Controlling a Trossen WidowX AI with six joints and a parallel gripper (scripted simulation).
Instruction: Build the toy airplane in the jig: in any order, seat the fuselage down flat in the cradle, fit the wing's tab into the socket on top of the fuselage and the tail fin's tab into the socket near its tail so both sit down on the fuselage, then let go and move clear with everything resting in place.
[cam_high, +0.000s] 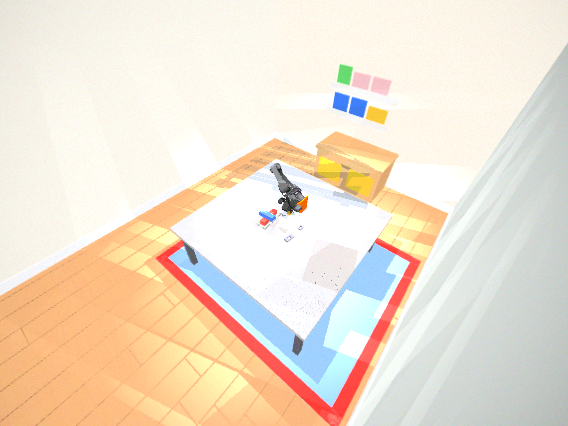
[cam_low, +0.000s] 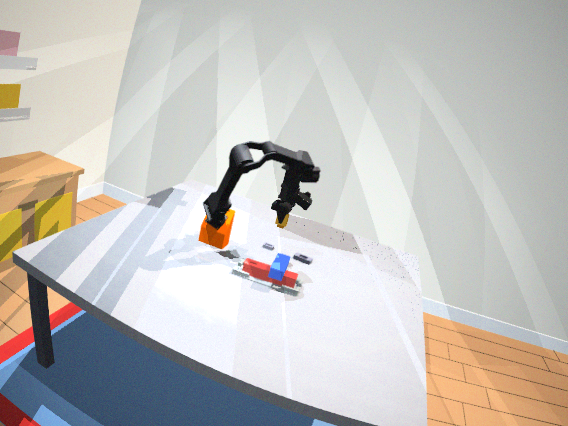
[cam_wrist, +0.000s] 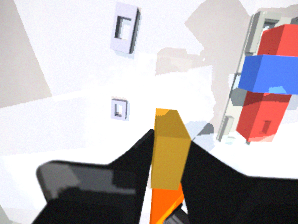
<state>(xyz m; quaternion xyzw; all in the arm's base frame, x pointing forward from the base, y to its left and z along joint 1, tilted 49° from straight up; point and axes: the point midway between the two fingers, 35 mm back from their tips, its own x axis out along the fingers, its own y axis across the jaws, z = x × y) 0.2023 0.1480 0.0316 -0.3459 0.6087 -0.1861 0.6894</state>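
The red fuselage (cam_low: 264, 270) (cam_wrist: 264, 114) (cam_high: 272, 212) lies in the grey cradle (cam_low: 265, 284) (cam_wrist: 250, 40) on the white table. The blue wing (cam_low: 279, 265) (cam_wrist: 270, 73) (cam_high: 267, 215) sits across the top of it. My gripper (cam_wrist: 163, 134) (cam_low: 282, 221) is shut on the yellow tail fin (cam_wrist: 170, 147) (cam_low: 284, 221) and holds it in the air, behind and well above the fuselage. In the wrist view the fin points upward between the black fingers, with the fuselage at the upper right.
Two small grey stands (cam_wrist: 126, 27) (cam_wrist: 119, 108) lie on the table (cam_low: 325, 350), also seen in the exterior view as one stand (cam_low: 268, 246) and another (cam_low: 303, 258). The arm's orange base (cam_low: 217, 228) stands at the back. A wooden cabinet (cam_high: 356, 162) stands beyond the table.
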